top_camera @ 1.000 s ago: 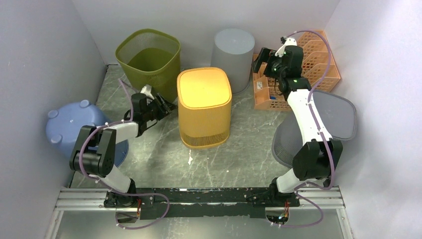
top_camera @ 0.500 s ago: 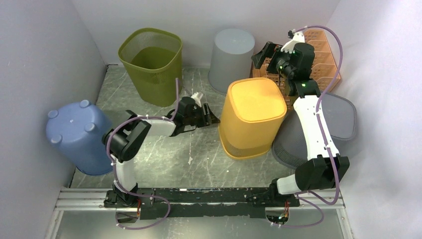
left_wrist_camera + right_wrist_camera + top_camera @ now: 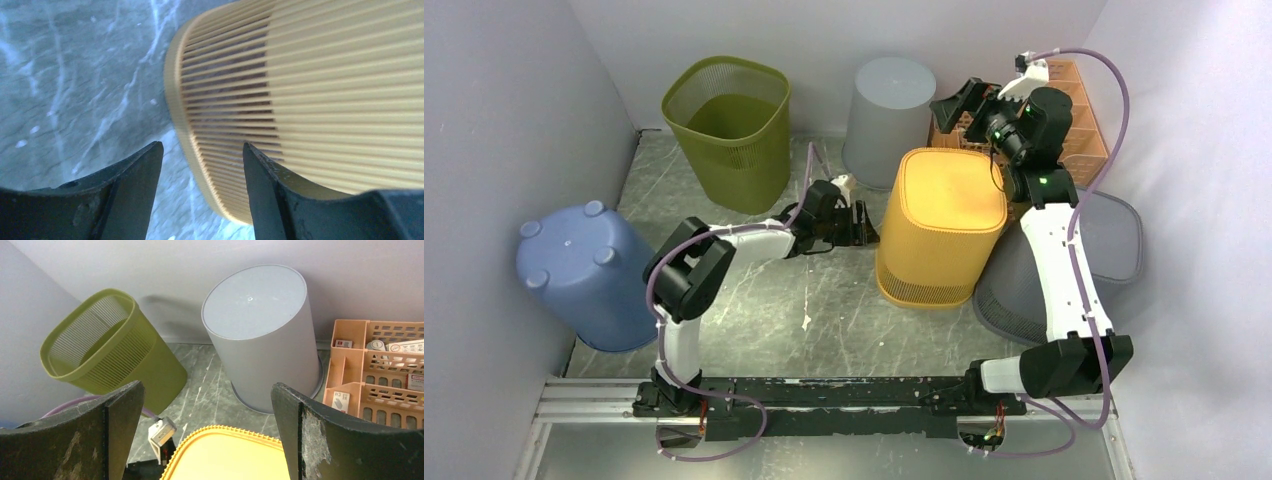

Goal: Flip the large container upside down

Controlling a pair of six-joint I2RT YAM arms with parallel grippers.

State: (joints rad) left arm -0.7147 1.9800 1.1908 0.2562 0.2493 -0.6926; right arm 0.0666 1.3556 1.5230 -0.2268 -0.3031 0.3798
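Blue plastic tub sits near-left, feet up, well clear of the action. Dark grey mesh bin lies near-right.

Left gripper is reached out low and sideways, jaws apart and empty. Its wrist view puts them at the bottom rim of the yellow ribbed plastic basket; contact can't be told, it's blurred.

The basket is the task item, centre-right on the marble table. Closed base is up and rim down, right side against the grey mesh bin. Looks flipped to me.

Right gripper hangs above the basket's far edge, jaws fully spread, holding nothing.

Risks:
- The left jaws could snag a slat or the rim, dragging or tipping the basket.
- A push right shoves it harder into the mesh bin.
- If the right arm drops, it could clip the inverted grey cylindrical bin or the orange plastic organiser.

Olive green mesh bin stands upright far-left, uninvolved.

Writing: small tags in the organiser, too small to read. No brands visible.
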